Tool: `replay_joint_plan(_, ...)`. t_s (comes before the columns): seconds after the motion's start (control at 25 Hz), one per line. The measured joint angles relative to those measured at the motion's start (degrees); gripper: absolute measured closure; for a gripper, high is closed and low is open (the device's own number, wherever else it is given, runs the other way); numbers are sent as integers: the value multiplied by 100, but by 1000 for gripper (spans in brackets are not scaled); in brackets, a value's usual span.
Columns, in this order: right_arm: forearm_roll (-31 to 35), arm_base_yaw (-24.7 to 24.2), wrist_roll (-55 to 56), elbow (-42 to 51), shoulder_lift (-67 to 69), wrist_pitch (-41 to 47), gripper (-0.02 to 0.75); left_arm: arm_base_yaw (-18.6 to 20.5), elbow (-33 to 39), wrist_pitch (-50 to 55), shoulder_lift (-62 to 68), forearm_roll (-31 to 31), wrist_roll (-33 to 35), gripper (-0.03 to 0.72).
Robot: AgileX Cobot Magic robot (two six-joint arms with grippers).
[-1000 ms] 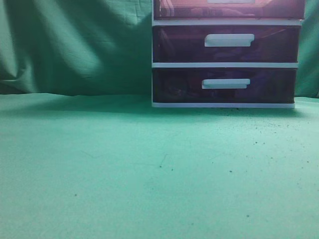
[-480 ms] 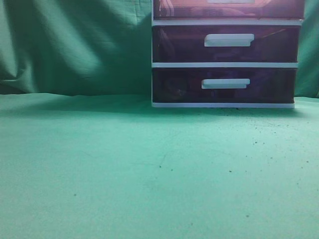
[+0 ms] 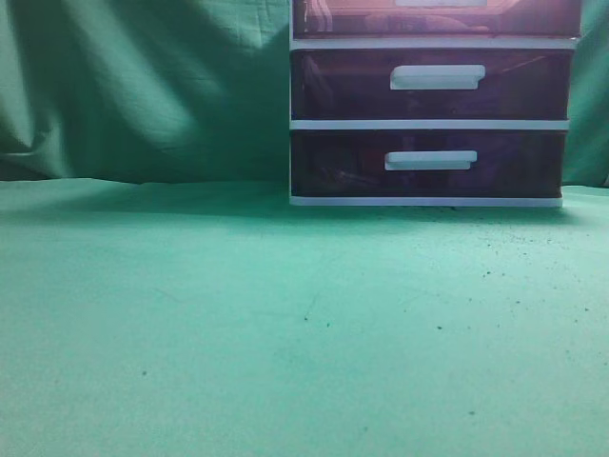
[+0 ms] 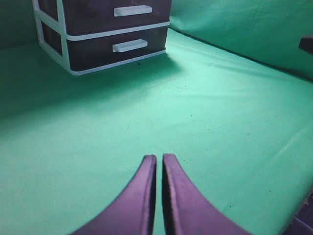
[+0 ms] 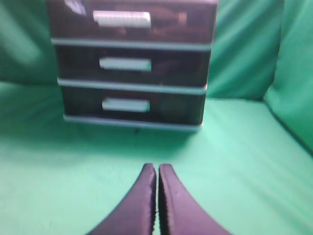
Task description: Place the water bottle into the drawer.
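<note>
While closed, right claw (image 5: 157,169) faces drawer (image 5: 132,19).

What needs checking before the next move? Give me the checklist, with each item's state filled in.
1. Water bottle located: not ok. No bottle shows in any view.
2. Top drawer shut: ok from the right wrist view, where its front sits flush with the two drawers below; the exterior view cuts it off.
3. Left gripper empty: ok, fingers closed together with nothing between them.
4. Right gripper empty: ok, fingers closed together, facing the drawer unit.
5. Green cloth in front of the unit clear of obstacles: ok, only small dark specks.
6. Lower drawers' contents: cannot tell, the fronts are too dark.
</note>
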Motion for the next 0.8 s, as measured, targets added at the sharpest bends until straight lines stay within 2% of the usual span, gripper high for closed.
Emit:
replay_joint_plan(0.28,-79,-377,242,127,0,820,738,0,0,0,0,0,0,688)
replay_joint_plan(0.8,-114,-426,358,127,0,921,738,0,0,0,0,0,0,688)
